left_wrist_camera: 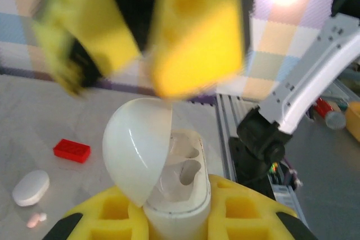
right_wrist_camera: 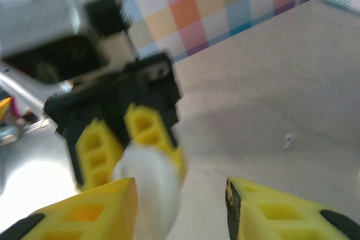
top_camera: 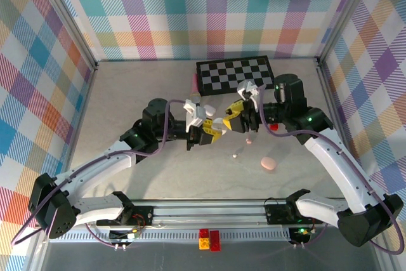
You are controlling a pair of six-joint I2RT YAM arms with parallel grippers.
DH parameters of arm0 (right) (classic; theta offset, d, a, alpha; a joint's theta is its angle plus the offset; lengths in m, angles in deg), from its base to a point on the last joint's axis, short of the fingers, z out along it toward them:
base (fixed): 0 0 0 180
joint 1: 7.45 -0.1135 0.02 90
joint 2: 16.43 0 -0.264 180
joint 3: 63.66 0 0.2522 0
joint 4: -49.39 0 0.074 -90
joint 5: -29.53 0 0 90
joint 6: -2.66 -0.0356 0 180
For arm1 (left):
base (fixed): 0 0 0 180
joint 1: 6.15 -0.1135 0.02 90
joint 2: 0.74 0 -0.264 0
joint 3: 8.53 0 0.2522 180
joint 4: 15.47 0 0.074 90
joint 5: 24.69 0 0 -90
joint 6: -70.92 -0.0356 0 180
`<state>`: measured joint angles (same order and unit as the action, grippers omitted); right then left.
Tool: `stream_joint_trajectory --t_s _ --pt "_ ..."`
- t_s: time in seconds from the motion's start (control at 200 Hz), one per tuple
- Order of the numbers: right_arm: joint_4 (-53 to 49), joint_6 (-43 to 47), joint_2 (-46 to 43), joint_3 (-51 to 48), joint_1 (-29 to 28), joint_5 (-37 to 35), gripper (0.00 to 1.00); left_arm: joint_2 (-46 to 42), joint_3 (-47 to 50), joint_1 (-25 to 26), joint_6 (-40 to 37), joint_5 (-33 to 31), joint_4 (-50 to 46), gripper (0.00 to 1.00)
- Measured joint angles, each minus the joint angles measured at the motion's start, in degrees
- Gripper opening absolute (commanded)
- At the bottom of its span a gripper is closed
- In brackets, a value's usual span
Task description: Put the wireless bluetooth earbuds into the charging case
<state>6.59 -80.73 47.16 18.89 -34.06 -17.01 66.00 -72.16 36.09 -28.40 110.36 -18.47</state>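
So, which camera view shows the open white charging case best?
The left wrist view: the charging case is close, lid raised, both sockets visible, held in the left end effector. The right wrist view gives a white blur; the top external view shows it too small to judge.

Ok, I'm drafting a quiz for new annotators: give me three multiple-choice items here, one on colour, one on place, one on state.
1. What colour is the small rectangular plastic brick on the pale grey table? A red; B blue; C green.
2. Where is the white pebble-shaped plastic charging case? A lying flat on the table; B held between the yellow fingers of the left gripper; C on a shelf.
3. How is its lid? A shut; B missing; C hinged open.
Answers: 1 A, it shows red in the left wrist view; 2 B, yellow fingers flank its base; 3 C, it tips back, sockets showing.
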Motion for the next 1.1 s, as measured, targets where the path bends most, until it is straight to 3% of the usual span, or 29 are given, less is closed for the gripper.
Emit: stream_joint_trajectory --t_s 0.345,0.59,0.75,0.895,1.1 --pt "4.8 -6.4 -4.2 -1.8 0.0 -6.0 0.66 0.0 1.0 0.0 -6.8 -1.1 1.7 0.09" --pt "8.1 -16.4 -7.1 -9.0 4.4 -14.1 0.69 -0.2 6.5 0.0 -4.6 -4.3 9.1 0.07" --pt "11.8 -18.9 -9.5 -16.7 5.0 -6.8 0.72 -0.2 7.6 0.0 -1.8 -4.7 12.4 0.08" --pt "12.3 -17.2 -10.7 -15.7 3.3 1.4 0.72 -0.2 7.6 0.0 -0.5 -4.2 13.8 0.08" --pt "12.0 -14.3 -8.3 -13.3 -0.8 2.3 0.66 0.6 7.6 0.0 1.3 -2.0 14.5 0.08"
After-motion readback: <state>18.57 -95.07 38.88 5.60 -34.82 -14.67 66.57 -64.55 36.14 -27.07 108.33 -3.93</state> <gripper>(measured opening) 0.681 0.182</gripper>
